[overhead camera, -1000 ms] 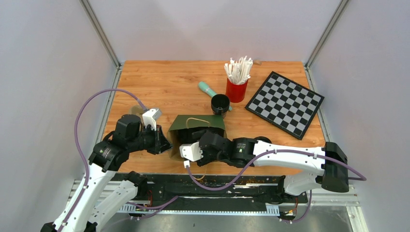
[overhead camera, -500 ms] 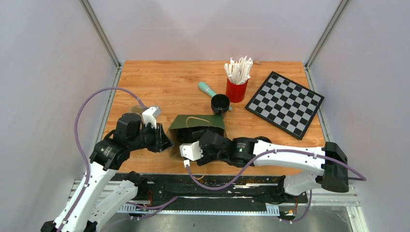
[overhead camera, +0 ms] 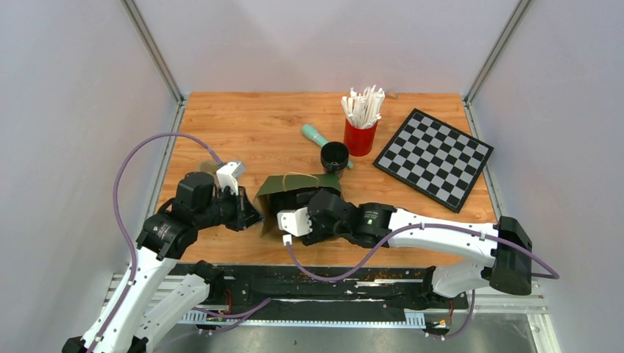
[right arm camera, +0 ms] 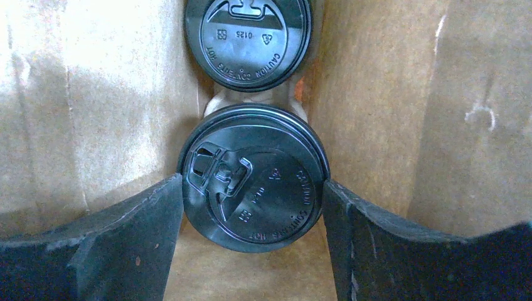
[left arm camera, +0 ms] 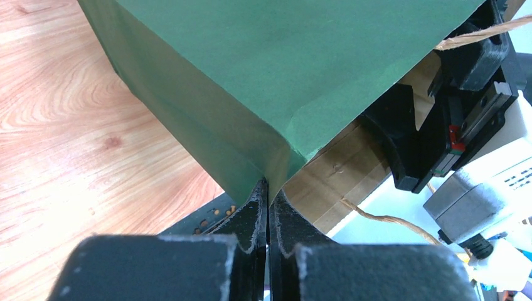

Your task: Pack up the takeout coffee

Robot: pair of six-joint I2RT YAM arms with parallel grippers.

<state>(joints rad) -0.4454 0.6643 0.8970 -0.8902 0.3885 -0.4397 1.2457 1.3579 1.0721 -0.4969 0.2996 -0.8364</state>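
Note:
A green paper bag [overhead camera: 297,187] with a brown inside stands upright near the front of the table, and it shows in the left wrist view [left arm camera: 263,81]. My left gripper [left arm camera: 268,188] is shut on a corner of the bag's mouth, also in the top view [overhead camera: 249,215]. My right gripper [right arm camera: 252,183] reaches inside the bag, its fingers pressed on both sides of a coffee cup with a black lid [right arm camera: 254,179]. A second black-lidded cup [right arm camera: 248,37] sits deeper in the bag, just behind the first.
A red cup of white sticks [overhead camera: 360,132], a black cup [overhead camera: 335,157] and a teal-handled tool [overhead camera: 315,134] stand behind the bag. A chessboard [overhead camera: 434,158] lies at the right. A brown item [overhead camera: 207,168] sits by the left wrist.
My right arm has moved slightly forward, with the gripper and cup still inside the bag. The bag's upper flap has shifted and tilted. The left gripper has kept its hold.

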